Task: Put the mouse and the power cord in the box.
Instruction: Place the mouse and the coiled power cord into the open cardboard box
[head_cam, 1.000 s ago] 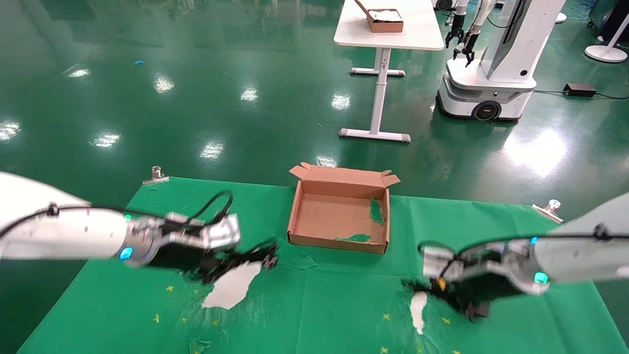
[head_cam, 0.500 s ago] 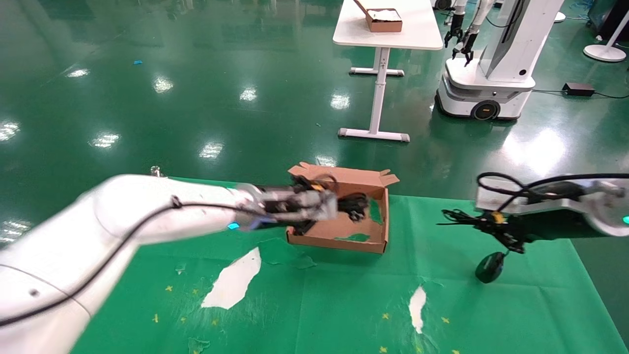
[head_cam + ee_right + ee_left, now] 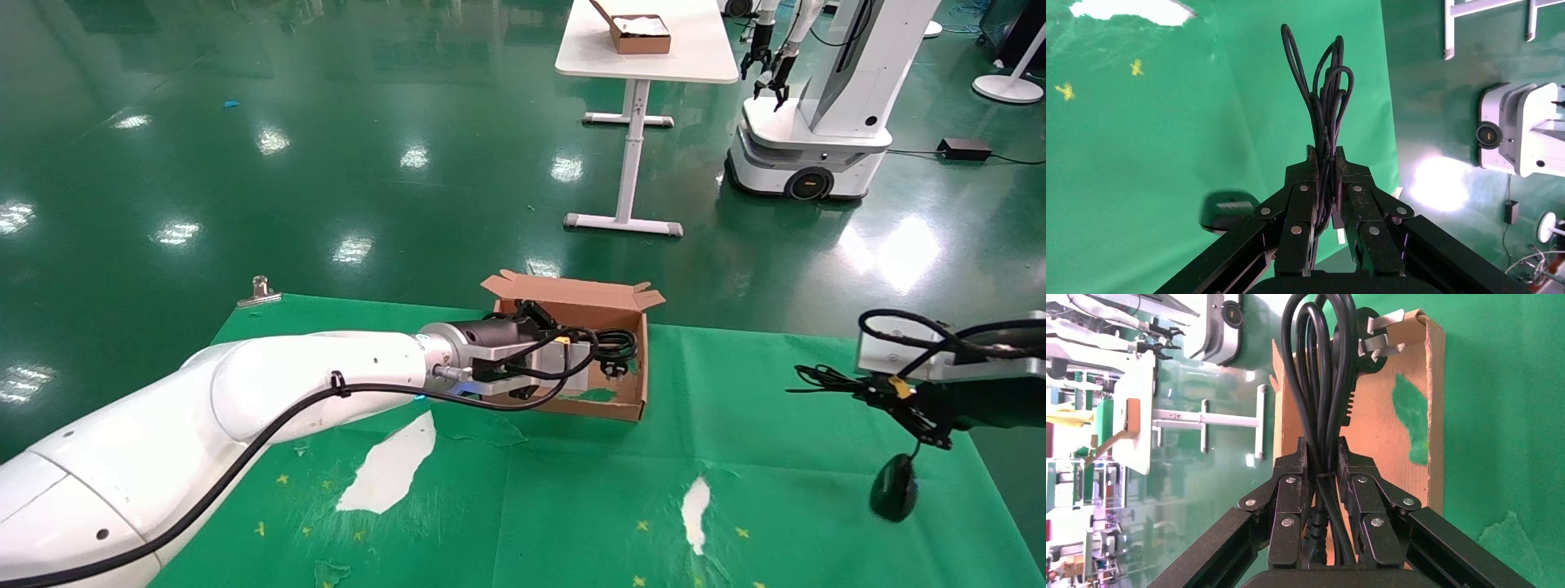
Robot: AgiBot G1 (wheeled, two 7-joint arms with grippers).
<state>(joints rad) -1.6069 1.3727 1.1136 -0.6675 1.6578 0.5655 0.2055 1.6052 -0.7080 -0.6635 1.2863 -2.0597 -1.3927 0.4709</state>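
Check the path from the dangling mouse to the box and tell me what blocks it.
Nothing visible lies on the green cloth between them. The right gripper holds the mouse's bundled cable, with the mouse hanging off to the right of the box. But the left gripper, shut on the power cord, is over the box.

In the head view the left gripper point(image 3: 590, 357) near the frame's centre is masked by its own wrist housing and the power cord point(image 3: 614, 346), so its jaws cannot be read there, and much of the box point(image 3: 572, 296) floor lies hidden behind them. At the right edge the right arm is cut off, and the mouse point(image 3: 892, 487) dangling at lower right is blurred, its label unreadable. In the right wrist view the mouse point(image 3: 1225, 211) at lower left is smeared and half hidden behind the right gripper point(image 3: 1326, 160).
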